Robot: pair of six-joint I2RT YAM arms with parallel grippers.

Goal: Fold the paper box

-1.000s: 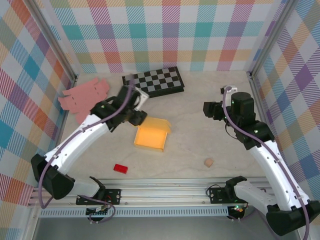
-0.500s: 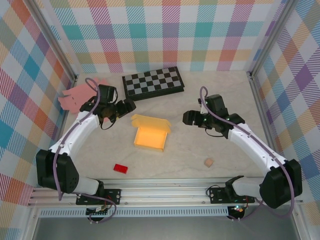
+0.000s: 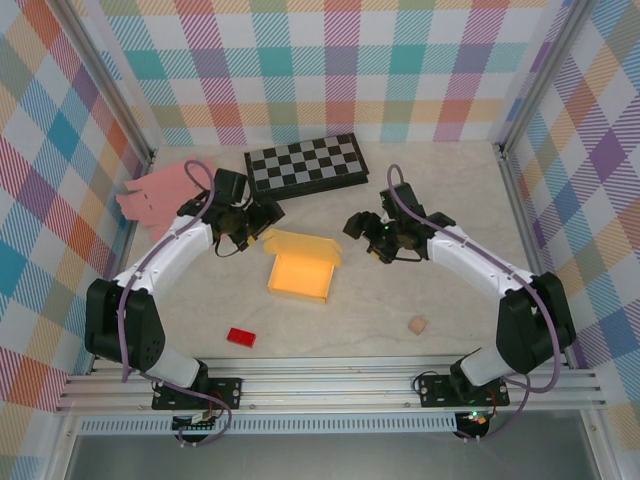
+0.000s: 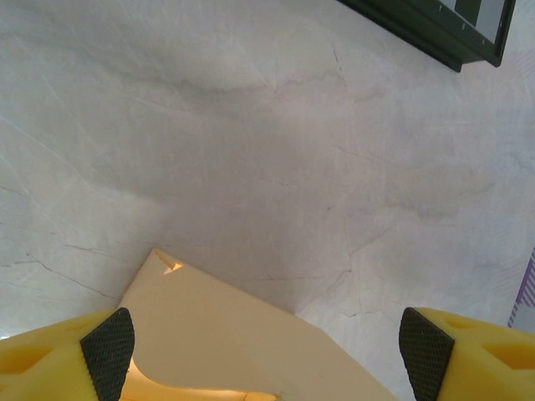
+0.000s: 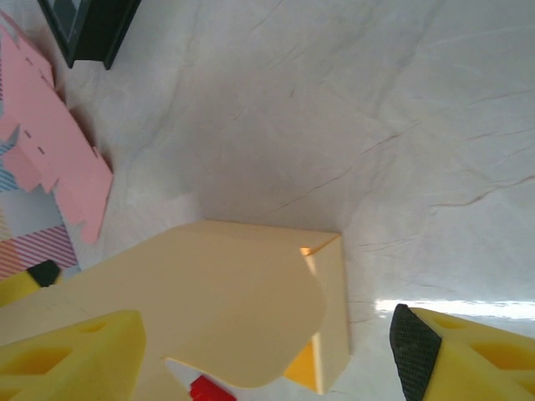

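Left gripper (image 3: 258, 214) has its jaws wide apart and clamps nothing. In the left wrist view its black pads (image 4: 107, 352) sit at the two lower corners, and a corner of the paper box (image 4: 226, 342) lies below and between them. Contact with either pad cannot be confirmed.

Right gripper (image 3: 352, 225) also has its jaws spread and holds nothing. In the right wrist view the box flap runs under the gap between the fingers (image 5: 411, 355).

The paper box (image 3: 300, 268) rests on the table (image 3: 420, 270) between the two grippers, just beyond each set of fingertips. Its open side faces upward. A flap stands at the far edge, level with both grippers. The flap edge forms the slightly longer axis and runs from the left gripper toward the right gripper, with the right end a little closer to the arm bases.

Beyond the left gripper lies the chessboard (image 3: 305, 165), and to its outer side a pink cardboard sheet (image 3: 165, 190). Toward the bases lie a red block (image 3: 240, 337) and a small tan piece (image 3: 417, 325).
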